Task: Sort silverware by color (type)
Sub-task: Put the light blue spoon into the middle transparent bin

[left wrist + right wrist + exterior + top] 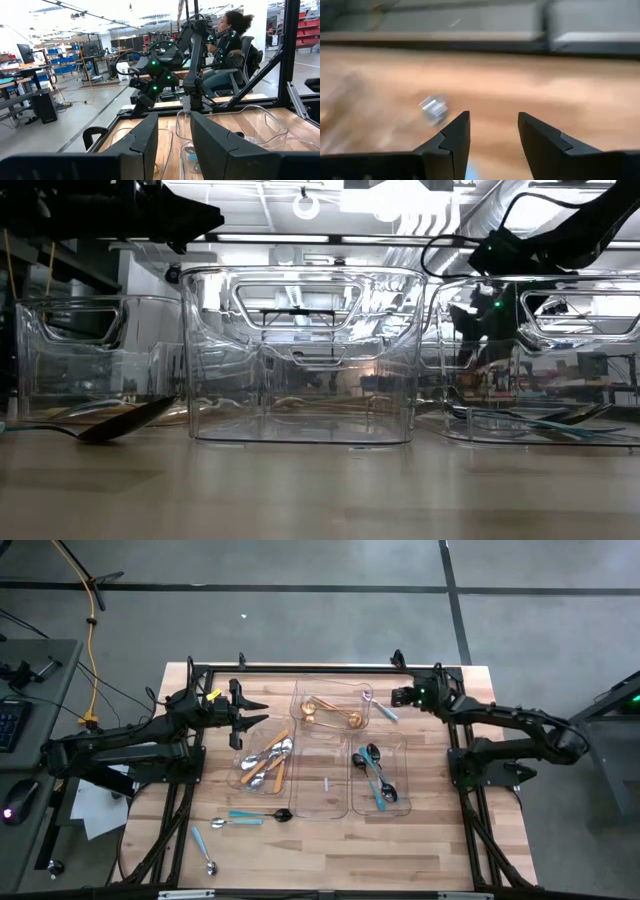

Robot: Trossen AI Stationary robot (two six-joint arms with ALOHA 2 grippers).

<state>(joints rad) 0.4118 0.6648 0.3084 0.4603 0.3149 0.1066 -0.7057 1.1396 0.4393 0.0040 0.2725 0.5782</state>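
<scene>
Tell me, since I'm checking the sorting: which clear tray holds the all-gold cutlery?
The far tray, at the table's back edge near the right hand. Its gold pieces are unlike the orange-handled and teal-handled sets in the nearer trays.

Silverware lying flat, partly sorted by colour

Gold pieces (330, 715) fill the far tray, orange-handled ones (266, 762) the left tray, teal-handled ones (377, 778) the right; light-blue-handled spoons (202, 848) and a dark spoon (260, 814) lie loose on the bench.

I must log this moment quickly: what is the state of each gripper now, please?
Left gripper: open, holding nothing, above the tray with orange-handled cutlery.
Right gripper: open, holding nothing, near the table's far right.
</scene>
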